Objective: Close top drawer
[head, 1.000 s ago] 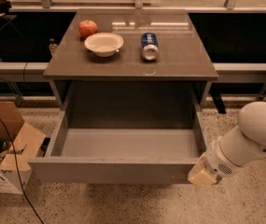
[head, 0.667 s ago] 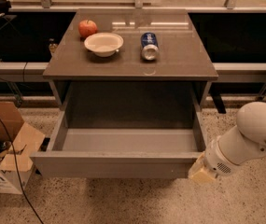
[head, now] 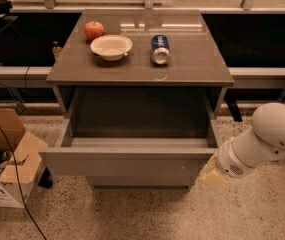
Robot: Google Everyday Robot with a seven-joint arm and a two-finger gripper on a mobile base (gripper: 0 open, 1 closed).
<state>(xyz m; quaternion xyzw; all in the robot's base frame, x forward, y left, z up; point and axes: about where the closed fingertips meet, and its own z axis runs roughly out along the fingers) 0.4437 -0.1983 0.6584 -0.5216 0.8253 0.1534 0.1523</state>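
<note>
The top drawer [head: 127, 161] is a wide grey drawer with a plain flat front, standing pulled out from the cabinet with its inside open to view. My gripper [head: 213, 174] is at the drawer front's right end, at the tip of the white arm [head: 264, 141] that comes in from the right. Its beige tip touches or nearly touches the right corner of the drawer front.
The cabinet top [head: 192, 59] holds a red apple [head: 94, 30], a white bowl [head: 111, 47] and a blue can lying on its side [head: 159, 49]. An open cardboard box [head: 7, 159] and cables lie on the floor at the left.
The drawer front has moved back toward the cabinet, so less of the tray inside shows. My gripper has stayed at its right corner and followed it in.
</note>
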